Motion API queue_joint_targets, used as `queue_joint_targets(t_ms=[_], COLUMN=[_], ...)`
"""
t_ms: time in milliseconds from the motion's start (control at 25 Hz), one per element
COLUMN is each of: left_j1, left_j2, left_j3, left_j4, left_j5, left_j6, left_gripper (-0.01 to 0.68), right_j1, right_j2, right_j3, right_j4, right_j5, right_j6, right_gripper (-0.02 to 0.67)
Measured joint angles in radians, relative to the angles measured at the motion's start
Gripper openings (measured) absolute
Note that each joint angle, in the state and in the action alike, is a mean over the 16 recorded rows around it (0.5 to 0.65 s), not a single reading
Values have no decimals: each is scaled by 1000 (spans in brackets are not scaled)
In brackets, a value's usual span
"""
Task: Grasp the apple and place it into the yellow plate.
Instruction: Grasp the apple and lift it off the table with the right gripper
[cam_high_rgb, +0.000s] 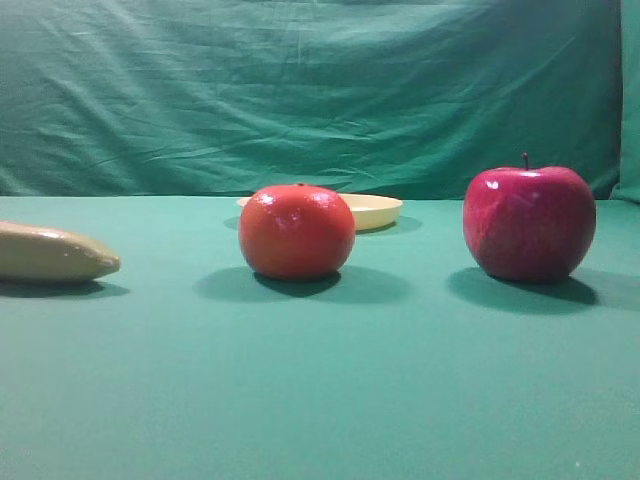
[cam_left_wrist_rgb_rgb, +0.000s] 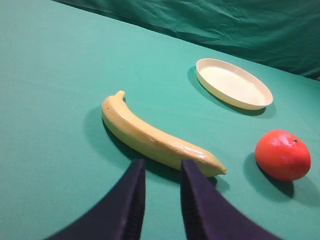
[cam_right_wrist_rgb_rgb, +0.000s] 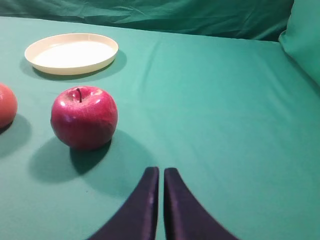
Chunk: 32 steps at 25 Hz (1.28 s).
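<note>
**Crimson apple sitting apart from plate on green cloth**

Glossy and deep crimson-pink, the apple (cam_high_rgb: 529, 223) is standing upright at the right of the exterior high frame, its thin dark stem rising from a dimpled top and highlights gleaming on its skin. The yellow plate (cam_high_rgb: 382, 211) is lying farther back near centre, partly hidden behind an orange fruit (cam_high_rgb: 297, 231); a banana (cam_high_rgb: 52, 253) is resting at the left edge. In the wrist views, the right gripper (cam_right_wrist_rgb_rgb: 161, 174) is hovering with fingers nearly touching, holding nothing, while the left gripper (cam_left_wrist_rgb_rgb: 163, 167) is showing a small gap above the green cloth (cam_high_rgb: 320, 400).
</note>
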Motion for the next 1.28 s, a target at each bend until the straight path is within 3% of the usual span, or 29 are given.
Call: queue_joint_targets(t_ms=[920, 1280], left_j1=[0, 0], left_j2=[0, 0], left_j3=[0, 0], left_j4=[0, 0], left_j5=[0, 0], left_j6=[0, 0], left_gripper=[157, 157], right_j1=[0, 0], right_j2=[0, 0], right_j3=[0, 0], right_j4=[8, 171], right_j5=[0, -15], right_j6=[2, 15], right_gripper=[0, 0])
